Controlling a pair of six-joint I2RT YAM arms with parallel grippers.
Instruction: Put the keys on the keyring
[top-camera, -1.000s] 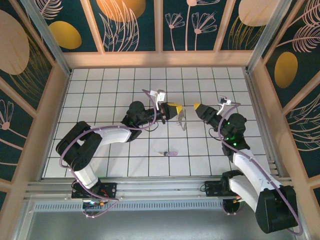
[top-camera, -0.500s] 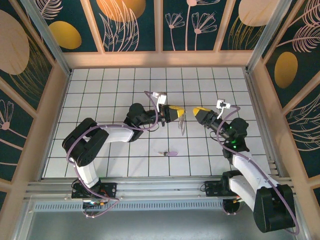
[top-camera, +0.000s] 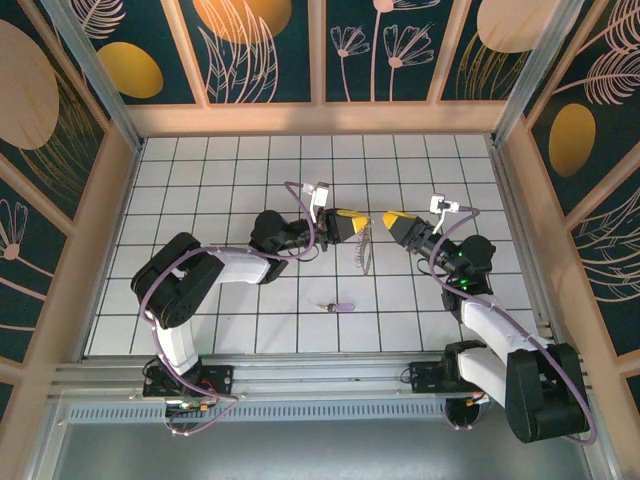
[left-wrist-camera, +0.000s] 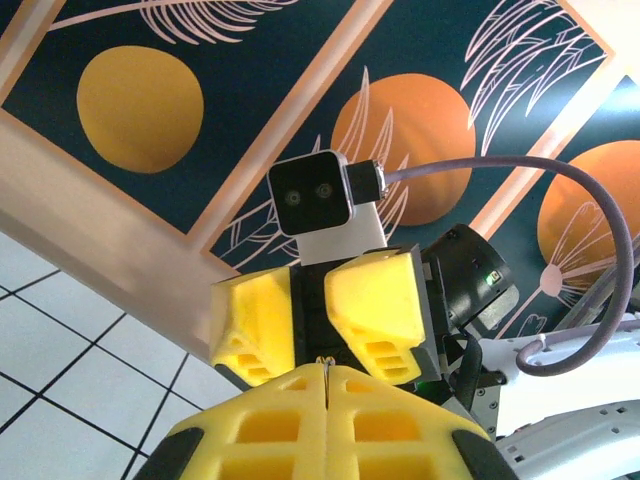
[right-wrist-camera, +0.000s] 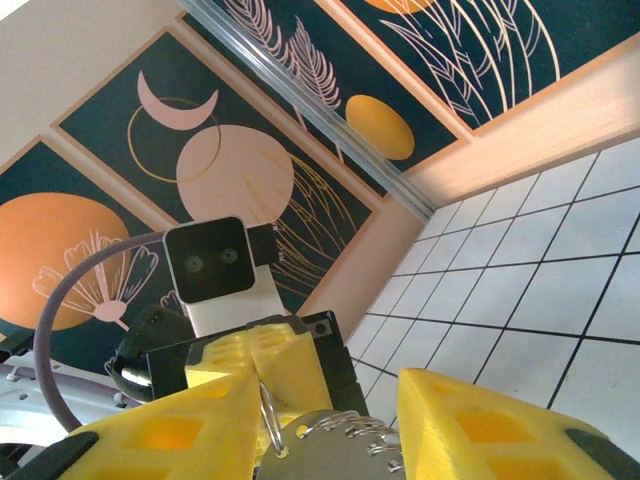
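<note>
White tiled floor (top-camera: 200, 190) spanning enclosure. Both arms reaching toward centre, grippers pointing tip to tip, near each other. Left gripper (top-camera: 360, 226) clamping keyring (top-camera: 366, 252), fingers pressed together, ring dangling from tips. Right gripper (top-camera: 390, 218) facing it, fingers (right-wrist-camera: 480, 425) spread apart, gripping nothing; ring sitting between them in right wrist view, contact unclear. Lilac-headed key (top-camera: 341, 307) lying on floor, well apart, nearer arm bases.

Bright, even overhead light, soft shadows — sharp throughout, near yellow fingers (left-wrist-camera: 320, 430) slightly blurred
</note>
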